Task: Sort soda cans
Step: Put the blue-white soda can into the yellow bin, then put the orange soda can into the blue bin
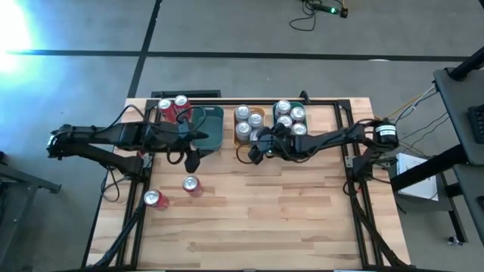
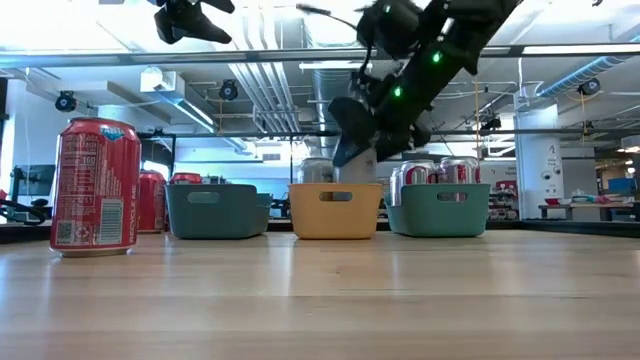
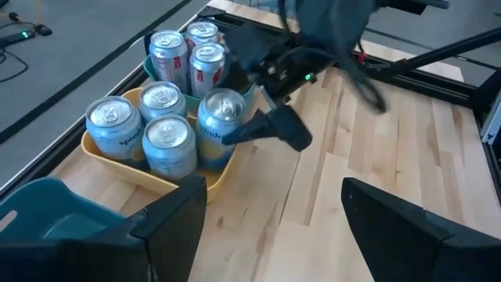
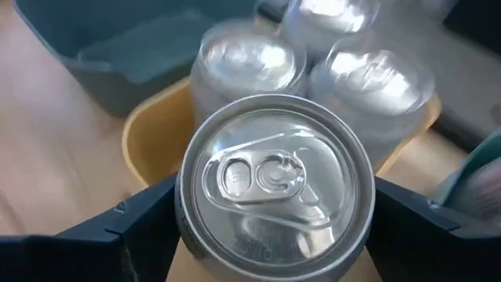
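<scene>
Right jaws (image 3: 262, 125) pinch an upright silver can (image 3: 221, 125), top up, in the orange tray (image 3: 125, 168); left jaws (image 3: 266, 227) spread.

No brand name or number readable anywhere. On the nearest red soda can (image 2: 96, 186), in the low view, only a white panel of fine print with a barcode beneath it, too small to make out. Faint lettering on the silver cans in the yellow tray (image 3: 149, 174), illegible.
</scene>
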